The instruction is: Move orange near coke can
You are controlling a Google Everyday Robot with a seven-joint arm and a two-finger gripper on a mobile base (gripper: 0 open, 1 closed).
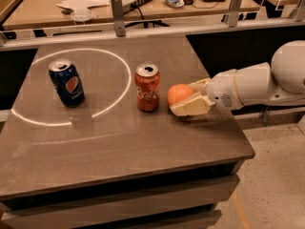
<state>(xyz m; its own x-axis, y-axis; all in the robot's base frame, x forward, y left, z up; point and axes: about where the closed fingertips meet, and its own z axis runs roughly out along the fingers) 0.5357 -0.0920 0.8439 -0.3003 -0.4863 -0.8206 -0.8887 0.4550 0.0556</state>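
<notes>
Now your hand point(184, 99) releases the orange point(177, 93) low over the counter point(143, 144), just right of the coke can point(147, 87). Drift left and you could topple the can; pull away roughly and the orange may roll off. A Pepsi can point(66, 82) stands well left; a cluttered desk point(57, 11) lies beyond.

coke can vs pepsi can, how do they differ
The coke can is red, the pepsi can dark blue. The coke can stands just outside the white ring, the pepsi can inside it. The coke can is next to the orange being released by the hand beside it; the pepsi can is far off. Both stand upright.
</notes>
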